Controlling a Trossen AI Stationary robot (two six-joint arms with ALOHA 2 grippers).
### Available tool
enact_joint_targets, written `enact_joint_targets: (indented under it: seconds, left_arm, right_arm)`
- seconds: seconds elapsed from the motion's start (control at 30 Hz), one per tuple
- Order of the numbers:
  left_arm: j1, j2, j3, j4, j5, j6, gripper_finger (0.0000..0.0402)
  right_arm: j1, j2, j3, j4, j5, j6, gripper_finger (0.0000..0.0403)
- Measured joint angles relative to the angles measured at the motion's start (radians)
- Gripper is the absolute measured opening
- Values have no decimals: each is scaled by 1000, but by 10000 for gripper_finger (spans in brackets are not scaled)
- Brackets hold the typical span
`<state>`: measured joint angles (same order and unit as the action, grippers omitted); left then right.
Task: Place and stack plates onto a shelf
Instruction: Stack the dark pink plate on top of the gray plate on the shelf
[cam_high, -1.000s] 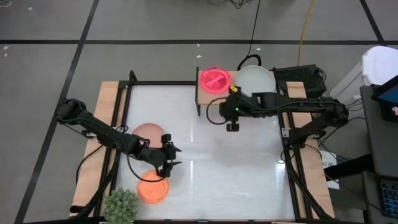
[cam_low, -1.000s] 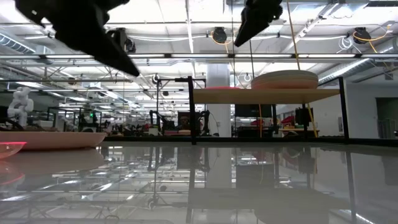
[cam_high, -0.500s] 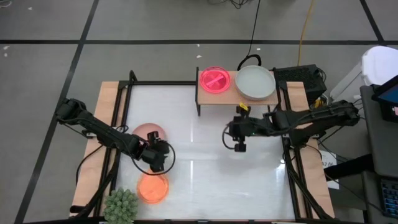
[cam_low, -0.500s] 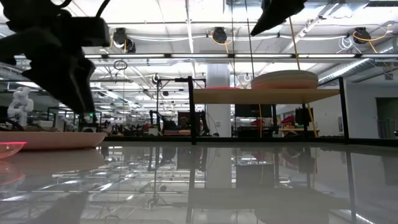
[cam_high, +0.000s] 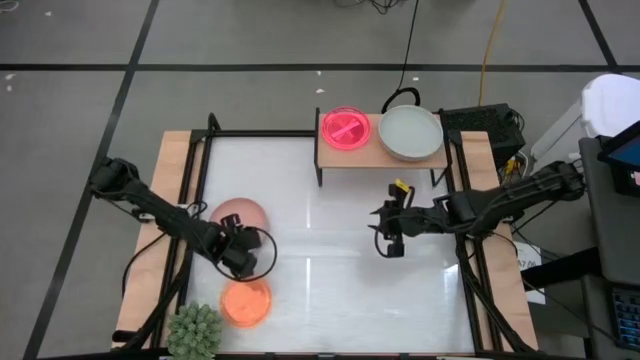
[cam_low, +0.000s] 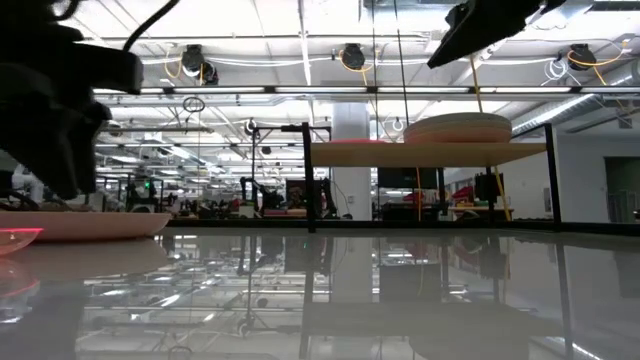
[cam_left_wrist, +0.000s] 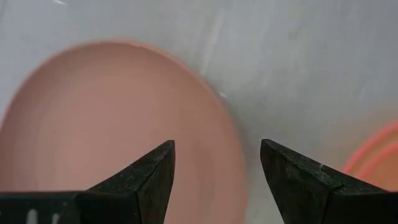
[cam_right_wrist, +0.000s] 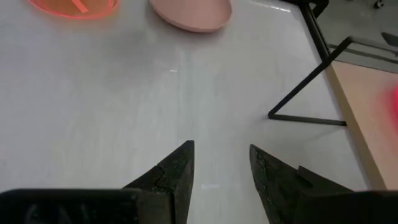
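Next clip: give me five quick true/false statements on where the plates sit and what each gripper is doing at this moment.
1. A magenta plate lies on the shelf. True.
2. The pale grey-green plate lies on the tabletop. False: it is on the shelf beside the magenta one.
3. The left gripper is open above the dusty-pink plate. True.
4. The right gripper holds a plate. False: it is open and empty above the tabletop.
5. The orange plate is stacked on the dusty-pink plate. False: it lies beside it.
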<state>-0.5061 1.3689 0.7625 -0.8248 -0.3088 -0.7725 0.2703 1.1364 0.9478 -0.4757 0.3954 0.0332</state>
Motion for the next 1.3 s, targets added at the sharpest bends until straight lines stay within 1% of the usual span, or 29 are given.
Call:
enact_joint_targets:
  seconds: [0.17,0.3,0.53,0.63,0.9,1.07,1.17,1.3]
  left_arm:
    - [-81,0,-28,-3,52,-23,241]
    - [-139,0,-83,-2,58,-32,241]
    - [-145,-1,-155,22,80,-97,235]
    - [-146,-3,-162,25,81,-98,209]
    - [-149,-1,-163,20,77,-83,94]
    - [-151,1,-139,-28,76,-38,39]
    - [-149,2,-84,-96,50,-5,14]
    - [-146,2,12,-190,44,75,11]
  right_arm:
    - [16,-19,0,2,0,10,139]
    - [39,-21,0,2,-1,11,139]
    - [49,-22,0,20,0,9,139]
    - [49,-22,0,33,0,-1,139]
    - [49,-22,0,46,0,-18,139]
    - [49,-22,0,46,0,-12,139]
    - [49,-22,0,46,0,-12,139]
    - [49,-22,0,37,1,-22,139]
